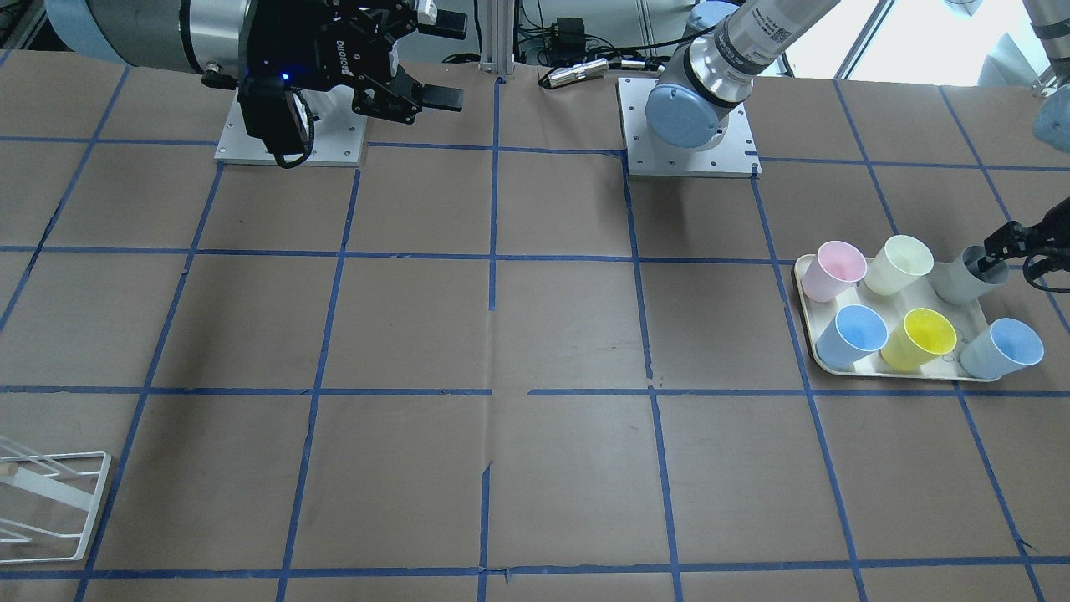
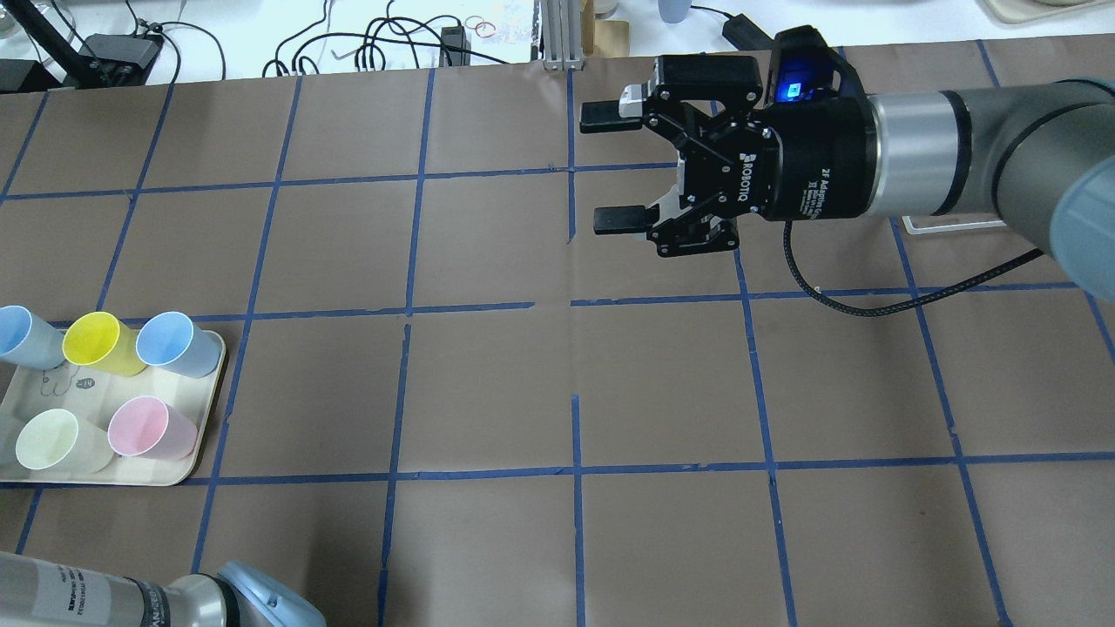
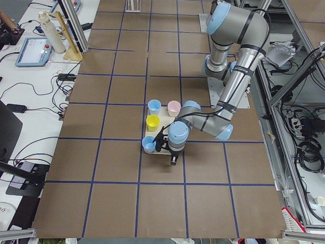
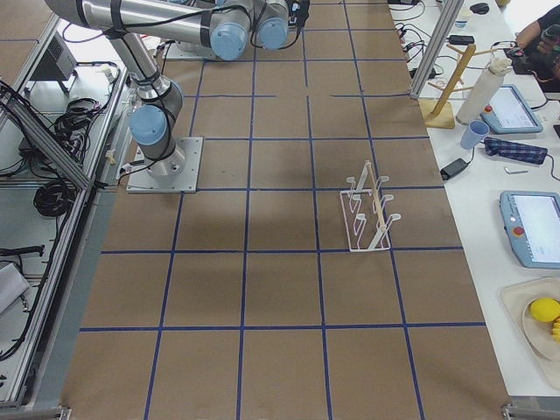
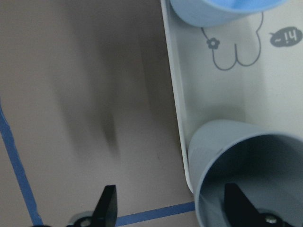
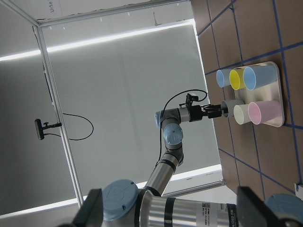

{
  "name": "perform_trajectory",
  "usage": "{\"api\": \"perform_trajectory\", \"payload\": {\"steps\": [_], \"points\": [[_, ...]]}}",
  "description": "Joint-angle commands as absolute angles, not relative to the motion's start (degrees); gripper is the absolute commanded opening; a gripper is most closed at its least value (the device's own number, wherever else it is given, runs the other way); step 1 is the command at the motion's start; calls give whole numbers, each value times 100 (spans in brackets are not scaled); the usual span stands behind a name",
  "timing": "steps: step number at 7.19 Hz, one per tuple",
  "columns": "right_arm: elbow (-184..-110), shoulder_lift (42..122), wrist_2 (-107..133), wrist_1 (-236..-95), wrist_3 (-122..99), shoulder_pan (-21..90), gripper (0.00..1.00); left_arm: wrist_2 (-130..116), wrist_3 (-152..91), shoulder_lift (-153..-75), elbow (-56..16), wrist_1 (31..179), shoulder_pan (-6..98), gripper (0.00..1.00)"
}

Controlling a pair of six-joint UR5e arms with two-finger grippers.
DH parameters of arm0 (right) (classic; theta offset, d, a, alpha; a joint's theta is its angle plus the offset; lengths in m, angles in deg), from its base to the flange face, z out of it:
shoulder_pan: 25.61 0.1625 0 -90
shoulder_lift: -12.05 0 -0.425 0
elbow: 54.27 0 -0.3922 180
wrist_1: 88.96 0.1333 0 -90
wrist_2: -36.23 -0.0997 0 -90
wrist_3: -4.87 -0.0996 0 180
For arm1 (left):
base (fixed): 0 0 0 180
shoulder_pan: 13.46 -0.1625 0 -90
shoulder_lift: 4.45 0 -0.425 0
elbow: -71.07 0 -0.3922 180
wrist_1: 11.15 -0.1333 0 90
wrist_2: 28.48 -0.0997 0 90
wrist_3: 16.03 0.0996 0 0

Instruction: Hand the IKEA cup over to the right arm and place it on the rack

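The left pincer [image 1: 992, 251] straddles the wall of the grey cup [image 1: 961, 280], far right of frame.
Spread wide, one finger inside (poised to pinch); the right pincer [image 1: 443, 63] waits wide, upper left, for handover.

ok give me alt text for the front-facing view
At the right edge, the left tool has one finger inside the grey cup, which stands on a cream tray with five other pastel cups. The right tool hangs open at top left; a white wire rack sits bottom left.
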State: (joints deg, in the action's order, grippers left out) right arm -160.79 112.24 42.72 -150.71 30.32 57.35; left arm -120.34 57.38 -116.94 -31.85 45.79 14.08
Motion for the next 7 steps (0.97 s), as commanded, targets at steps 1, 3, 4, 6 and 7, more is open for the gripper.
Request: {"api": "perform_trajectory", "payload": {"steps": [1, 3, 4, 6, 7], "points": [[-16071, 11242, 4004, -15075, 3254, 5727, 100, -12041, 5604, -11660, -3168, 4615, 1484, 31], [-16079, 11234, 3738, -15066, 3666, 5745, 100, -12032, 5604, -11634, -3123, 4729, 1502, 31], [-16088, 11242, 3738, -15031, 3660, 5745, 100, -12024, 5604, -11668, -3123, 4747, 1502, 27], [-16097, 11207, 3747, -14987, 3660, 5745, 100, -11971, 5534, -11634, -3089, 4949, 1511, 0], [-16097, 11207, 3747, -14987, 3634, 5745, 100, -11979, 5534, -11642, -3062, 4976, 1519, 0]]}}
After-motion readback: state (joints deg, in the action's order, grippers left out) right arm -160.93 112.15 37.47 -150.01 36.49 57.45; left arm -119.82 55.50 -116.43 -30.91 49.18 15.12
